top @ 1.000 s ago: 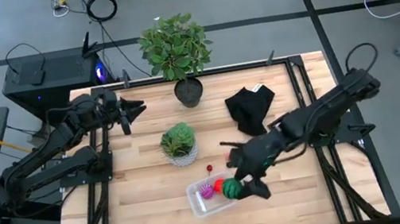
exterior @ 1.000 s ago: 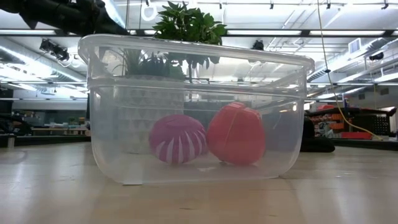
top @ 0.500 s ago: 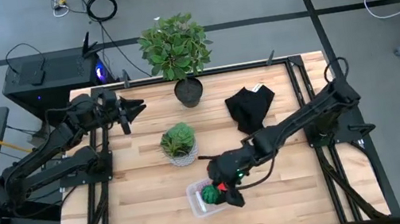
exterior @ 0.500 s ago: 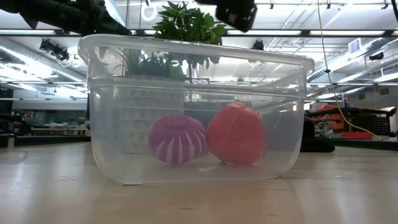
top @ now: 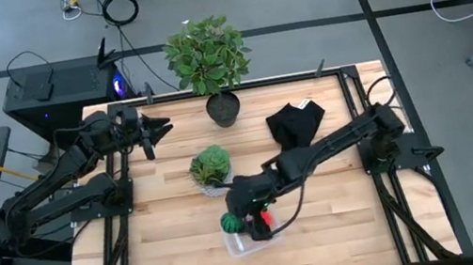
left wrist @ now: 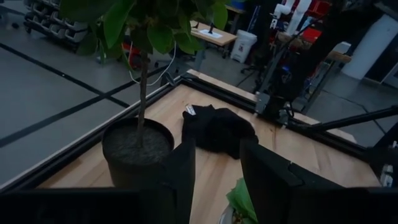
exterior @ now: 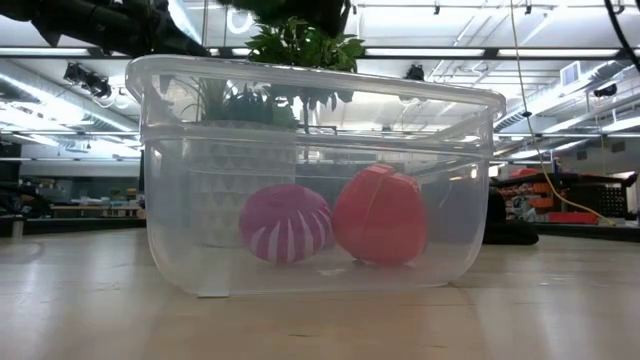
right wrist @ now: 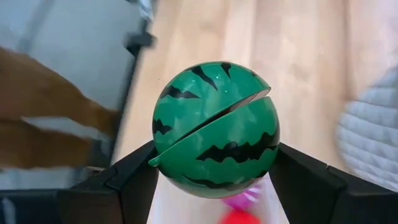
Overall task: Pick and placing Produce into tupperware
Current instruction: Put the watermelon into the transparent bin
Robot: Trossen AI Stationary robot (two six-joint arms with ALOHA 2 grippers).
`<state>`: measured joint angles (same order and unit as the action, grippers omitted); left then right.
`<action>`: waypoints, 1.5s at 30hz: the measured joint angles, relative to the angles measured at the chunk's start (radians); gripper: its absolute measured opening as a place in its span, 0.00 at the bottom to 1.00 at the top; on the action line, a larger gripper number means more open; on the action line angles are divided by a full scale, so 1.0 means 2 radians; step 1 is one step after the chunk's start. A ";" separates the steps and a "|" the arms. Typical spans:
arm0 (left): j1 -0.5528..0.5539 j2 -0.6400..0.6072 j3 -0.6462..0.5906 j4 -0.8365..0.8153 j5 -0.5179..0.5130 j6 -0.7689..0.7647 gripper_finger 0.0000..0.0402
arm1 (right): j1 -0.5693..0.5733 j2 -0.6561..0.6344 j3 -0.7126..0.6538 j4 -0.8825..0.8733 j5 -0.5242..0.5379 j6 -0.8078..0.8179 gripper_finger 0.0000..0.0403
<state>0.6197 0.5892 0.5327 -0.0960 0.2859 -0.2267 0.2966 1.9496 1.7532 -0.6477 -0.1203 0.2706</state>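
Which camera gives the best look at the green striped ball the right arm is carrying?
The right wrist view: the green striped ball fills the picture, clamped between the right gripper's jaws. The high view shows it only as a small green spot at the tub's edge. The low and left wrist views miss it.

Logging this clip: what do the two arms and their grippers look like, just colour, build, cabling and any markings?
Both arms are matte black, built of jointed segments. The right arm carries a black cable looping near its base. The right gripper has two flat, angular black fingers; the left gripper has two broad, slab-like dark fingers. No markings or labels are legible on either arm. The left arm mounts on a dark frame.
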 joint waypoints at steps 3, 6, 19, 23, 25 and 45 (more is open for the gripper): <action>0.000 0.000 0.000 -0.005 0.000 0.005 0.34 | -0.001 0.021 0.031 -0.047 0.023 -0.022 0.70; 0.000 0.000 0.000 -0.006 0.000 0.007 0.35 | 0.000 0.038 0.041 -0.061 0.026 -0.033 0.70; 0.000 0.000 0.000 -0.007 0.003 0.007 0.34 | 0.027 0.071 0.042 -0.072 0.034 -0.055 0.70; 0.000 0.000 0.000 -0.007 0.003 0.007 0.35 | 0.027 0.085 0.041 -0.072 0.034 -0.055 0.70; 0.000 0.000 0.000 -0.008 0.003 0.007 0.35 | 0.028 0.089 0.041 -0.070 0.034 -0.055 0.70; 0.000 0.000 0.000 -0.017 0.004 0.010 0.34 | 0.031 0.092 0.041 -0.065 0.001 -0.063 0.70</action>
<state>0.6197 0.5890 0.5327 -0.1291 0.2935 -0.2059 0.3582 2.1338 1.8347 -0.7773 -0.1185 0.1438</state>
